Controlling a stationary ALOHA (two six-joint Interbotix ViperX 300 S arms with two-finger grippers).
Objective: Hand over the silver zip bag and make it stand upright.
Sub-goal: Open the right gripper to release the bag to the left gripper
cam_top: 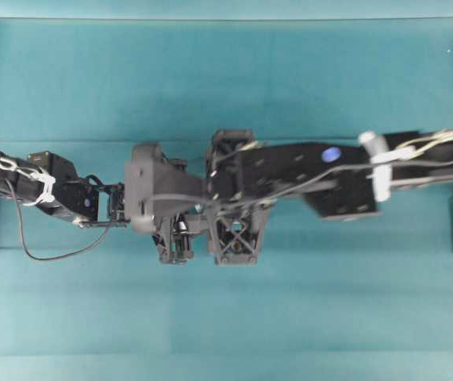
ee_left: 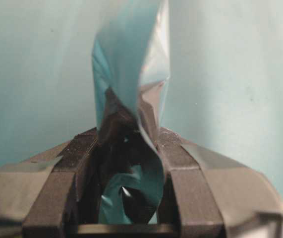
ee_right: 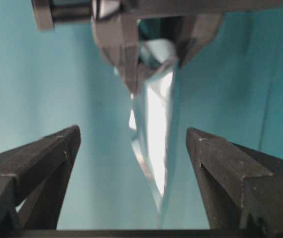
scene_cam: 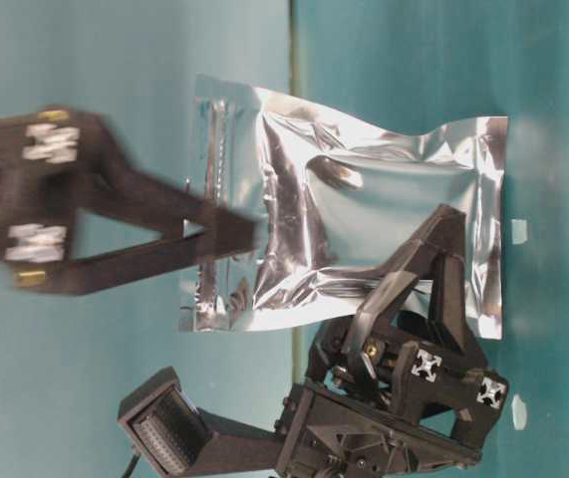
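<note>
Item: silver zip bag (scene_cam: 364,229). Crinkled reflective foil pouch, rectangular, with a smoother centre panel and a zip strip along one short end. It is on edge between the two arms above the teal desk (cam_top: 226,79); the table-level view shows it broadside, the right wrist view edge-on as a thin bright sliver, the left wrist view close up as a broad strip. In the overhead view the arms hide it.

Left tool (ee_left: 131,163): closed partway on the bag, foil pinched and buckled between its pads. This grip appears to be what keeps the pouch on edge.

Right tool (ee_right: 134,141): fingers spread wide either side of the bag, touching nothing and holding nothing; judged to mark the hand-over as made.

Also present: two tiny white scraps (scene_cam: 519,231) on the desk near the bag's far end.
</note>
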